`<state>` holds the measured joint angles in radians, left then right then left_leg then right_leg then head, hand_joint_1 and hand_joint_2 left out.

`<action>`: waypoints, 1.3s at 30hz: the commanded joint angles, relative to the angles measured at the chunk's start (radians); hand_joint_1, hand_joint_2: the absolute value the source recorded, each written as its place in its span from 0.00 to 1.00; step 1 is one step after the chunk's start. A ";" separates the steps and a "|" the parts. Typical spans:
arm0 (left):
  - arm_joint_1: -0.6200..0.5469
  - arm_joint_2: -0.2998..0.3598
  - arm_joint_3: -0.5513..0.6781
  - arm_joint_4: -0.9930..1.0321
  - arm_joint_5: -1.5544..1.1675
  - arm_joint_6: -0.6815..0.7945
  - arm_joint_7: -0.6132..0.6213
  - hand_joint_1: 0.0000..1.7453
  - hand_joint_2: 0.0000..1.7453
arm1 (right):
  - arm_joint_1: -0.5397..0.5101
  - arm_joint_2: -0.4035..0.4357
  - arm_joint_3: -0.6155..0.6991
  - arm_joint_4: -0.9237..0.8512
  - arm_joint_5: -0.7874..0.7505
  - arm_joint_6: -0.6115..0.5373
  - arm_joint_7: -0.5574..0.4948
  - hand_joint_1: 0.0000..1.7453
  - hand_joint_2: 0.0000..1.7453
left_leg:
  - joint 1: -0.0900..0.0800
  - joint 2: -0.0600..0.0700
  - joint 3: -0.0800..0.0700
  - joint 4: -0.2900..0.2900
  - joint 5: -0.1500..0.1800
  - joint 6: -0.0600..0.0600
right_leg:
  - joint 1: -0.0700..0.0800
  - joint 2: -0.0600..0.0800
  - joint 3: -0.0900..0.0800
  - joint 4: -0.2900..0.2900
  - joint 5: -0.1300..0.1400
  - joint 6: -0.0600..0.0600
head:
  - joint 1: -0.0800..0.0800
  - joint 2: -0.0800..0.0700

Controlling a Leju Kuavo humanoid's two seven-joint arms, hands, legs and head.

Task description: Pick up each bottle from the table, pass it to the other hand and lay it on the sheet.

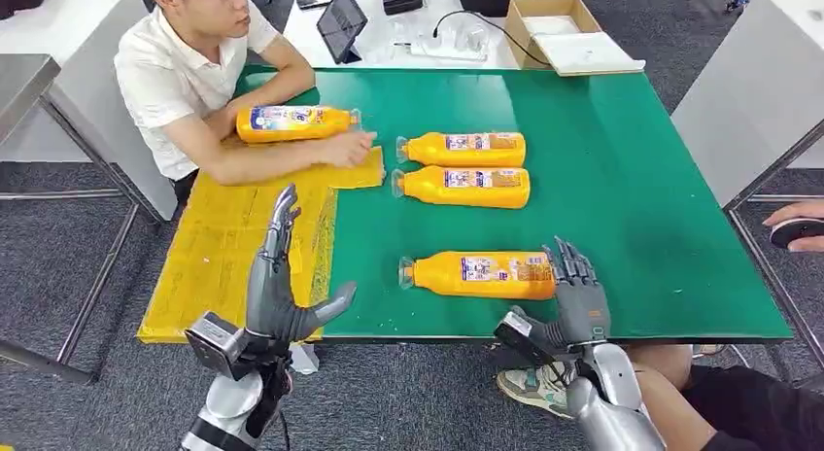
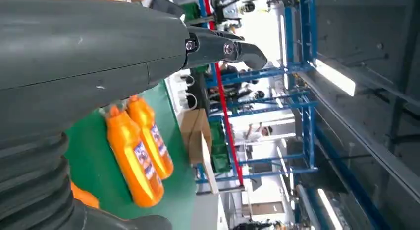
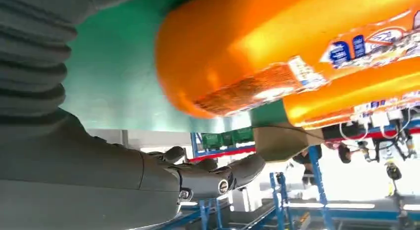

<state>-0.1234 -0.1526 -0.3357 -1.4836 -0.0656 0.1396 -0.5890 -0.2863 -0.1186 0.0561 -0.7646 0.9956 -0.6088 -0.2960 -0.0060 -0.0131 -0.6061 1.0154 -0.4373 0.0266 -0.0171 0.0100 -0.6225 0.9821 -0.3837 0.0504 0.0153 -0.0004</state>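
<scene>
Several orange bottles lie on the green table (image 1: pixel 632 179). The nearest bottle (image 1: pixel 476 274) (image 3: pixel 257 46) lies on its side by the front edge, cap to the left. My right hand (image 1: pixel 575 291) (image 3: pixel 99 175) is at its base, fingers spread along it and thumb apart, not gripping. Two more bottles (image 1: pixel 464 148) (image 1: pixel 464 187) lie side by side mid-table, also seen as a pair (image 2: pixel 141 153). A person's hand rests beside a fourth bottle (image 1: pixel 291 122) at the far end of the yellow sheet (image 1: pixel 219 247). My left hand (image 1: pixel 282 281) (image 2: pixel 99 51) is raised over the sheet's right edge, open and holding nothing.
A person sits at the far left with a forearm across the sheet. A cardboard box (image 1: pixel 554 28) and a tablet (image 1: pixel 342 21) stand on the white table behind. Another person's hand (image 1: pixel 797 223) is at the right edge and a shoe (image 1: pixel 530 388) below the front edge.
</scene>
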 commanded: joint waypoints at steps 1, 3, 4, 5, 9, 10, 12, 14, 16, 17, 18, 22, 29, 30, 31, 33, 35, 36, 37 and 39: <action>-0.050 0.006 -0.023 0.077 0.015 -0.007 -0.003 0.00 1.00 | -0.136 0.011 0.076 0.242 0.035 0.026 0.027 0.00 1.00 | 0.001 0.001 0.005 -0.001 -0.002 -0.002 | 0.001 0.000 0.005 -0.001 -0.002 -0.002 | 0.000 0.000; -0.062 0.002 -0.026 0.096 0.023 -0.015 -0.005 0.00 1.00 | -0.169 0.015 0.102 0.294 0.064 0.034 0.041 0.00 1.00 | 0.001 0.002 0.002 -0.001 -0.001 -0.001 | 0.001 0.001 0.002 -0.001 0.000 -0.001 | 0.000 0.000; -0.067 0.000 -0.027 0.103 0.024 -0.017 -0.005 0.00 1.00 | -0.179 0.017 0.111 0.303 0.072 0.034 0.040 0.00 1.00 | 0.001 0.003 0.004 0.000 -0.002 -0.002 | 0.001 0.002 0.003 -0.001 -0.001 -0.002 | 0.000 0.000; -0.073 -0.002 -0.029 0.113 0.026 -0.020 -0.007 0.00 1.00 | -0.193 0.020 0.121 0.324 0.084 0.014 0.043 0.00 1.00 | 0.001 0.002 0.002 -0.001 -0.001 -0.001 | 0.001 0.001 0.002 -0.001 0.000 -0.001 | 0.000 0.000; -0.081 -0.003 -0.033 0.123 0.027 -0.023 -0.008 0.00 1.00 | -0.225 0.028 0.134 0.341 0.094 0.016 0.040 0.00 1.00 | 0.001 0.002 0.002 -0.001 -0.001 -0.001 | 0.001 0.001 0.002 -0.001 0.000 -0.002 | 0.000 0.000; -0.083 -0.004 -0.033 0.127 0.029 -0.025 -0.009 0.00 1.00 | -0.236 0.029 0.140 0.345 0.099 0.026 0.038 0.00 1.00 | 0.001 0.003 0.004 -0.001 -0.001 -0.002 | 0.001 0.001 0.004 -0.001 -0.001 -0.002 | 0.000 0.000; -0.088 -0.006 -0.035 0.135 0.033 -0.029 -0.010 0.00 1.00 | -0.247 0.034 0.145 0.354 0.102 0.040 0.045 0.00 1.00 | 0.001 0.002 0.003 0.000 -0.001 -0.002 | 0.001 0.000 0.003 0.000 -0.001 -0.002 | 0.000 0.000; -0.088 -0.006 -0.035 0.135 0.033 -0.029 -0.010 0.00 1.00 | -0.247 0.034 0.145 0.354 0.102 0.040 0.045 0.00 1.00 | 0.001 0.002 0.003 -0.001 -0.001 -0.002 | 0.001 0.000 0.003 -0.001 -0.001 -0.002 | 0.000 0.000; -0.088 -0.006 -0.035 0.135 0.033 -0.029 -0.010 0.00 1.00 | -0.247 0.034 0.145 0.354 0.102 0.040 0.045 0.00 1.00 | 0.001 0.002 0.003 -0.001 -0.001 -0.001 | 0.001 0.000 0.002 -0.001 -0.001 -0.002 | 0.000 0.000; -0.088 -0.006 -0.035 0.135 0.033 -0.029 -0.010 0.00 1.00 | -0.247 0.034 0.145 0.354 0.102 0.040 0.045 0.00 1.00 | 0.001 0.002 0.004 -0.001 -0.001 -0.002 | 0.001 0.000 0.004 -0.001 -0.001 -0.002 | 0.000 0.000; -0.088 -0.006 -0.035 0.135 0.033 -0.029 -0.010 0.00 1.00 | -0.247 0.034 0.145 0.354 0.102 0.040 0.045 0.00 1.00 | 0.001 0.001 0.003 -0.001 -0.001 -0.002 | 0.001 0.000 0.003 -0.001 -0.001 -0.002 | 0.000 0.000; -0.088 -0.006 -0.035 0.135 0.033 -0.029 -0.010 0.00 1.00 | -0.247 0.034 0.145 0.354 0.102 0.040 0.045 0.00 1.00 | 0.001 0.001 0.002 -0.001 -0.001 -0.001 | 0.001 0.000 0.002 0.000 -0.001 -0.001 | 0.000 0.000; -0.088 -0.006 -0.035 0.135 0.033 -0.029 -0.010 0.00 1.00 | -0.247 0.034 0.145 0.354 0.102 0.040 0.045 0.00 1.00 | 0.001 0.002 0.003 0.000 -0.001 -0.002 | 0.001 0.000 0.004 -0.001 -0.001 -0.002 | 0.000 0.000; -0.090 -0.007 -0.036 0.139 0.035 -0.032 -0.011 0.00 1.00 | -0.250 0.036 0.149 0.364 0.106 0.047 0.045 0.00 1.00 | 0.001 0.001 0.002 0.000 0.000 -0.001 | 0.001 0.000 0.002 0.000 0.000 -0.001 | 0.000 0.000; -0.090 -0.008 -0.037 0.140 0.038 -0.036 -0.012 0.00 1.00 | -0.253 0.038 0.151 0.369 0.106 0.052 0.046 0.00 1.00 | 0.001 0.001 0.002 0.000 -0.001 -0.001 | 0.001 0.000 0.002 0.000 -0.001 -0.001 | 0.000 0.000; -0.094 -0.008 -0.041 0.148 0.040 -0.040 -0.012 0.00 1.00 | -0.267 0.048 0.152 0.394 0.098 0.098 0.053 0.00 1.00 | 0.001 0.001 0.002 0.000 -0.001 -0.001 | 0.001 0.000 0.002 0.000 0.000 -0.001 | 0.000 0.000; -0.095 -0.006 -0.041 0.152 0.039 -0.040 -0.012 0.00 1.00 | -0.286 0.049 0.175 0.426 0.110 0.235 0.091 0.00 1.00 | 0.001 0.002 0.004 -0.001 -0.001 -0.002 | 0.001 0.000 0.003 -0.001 -0.001 -0.002 | 0.000 0.000; -0.099 -0.005 -0.040 0.157 0.043 -0.043 -0.013 0.00 1.00 | -0.292 0.047 0.171 0.435 0.089 0.306 0.093 0.00 1.00 | 0.001 0.002 0.002 -0.001 -0.001 -0.001 | 0.001 0.000 0.002 0.000 0.000 -0.001 | 0.000 0.000; -0.102 -0.004 -0.039 0.161 0.047 -0.049 -0.015 0.00 1.00 | -0.295 0.046 0.167 0.440 0.075 0.340 0.082 0.00 1.00 | 0.001 0.003 0.005 -0.001 -0.002 -0.002 | 0.001 0.000 0.004 -0.001 -0.001 -0.003 | 0.000 0.000; -0.107 -0.005 -0.039 0.168 0.052 -0.054 -0.019 0.00 1.00 | -0.303 0.039 0.163 0.454 0.050 0.407 0.068 0.97 1.00 | 0.001 0.002 0.002 -0.001 0.000 -0.001 | 0.001 0.000 0.002 0.000 0.000 -0.001 | 0.000 0.000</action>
<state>-0.1774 -0.1736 -0.3521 -1.4053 -0.0298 0.1030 -0.6004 -0.5210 -0.0877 0.1774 -0.4627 1.0933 -0.4526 -0.2277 -0.0058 -0.0106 -0.6055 1.0155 -0.4372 0.0265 -0.0170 0.0105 -0.6227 0.9822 -0.3836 0.0504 0.0156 -0.0004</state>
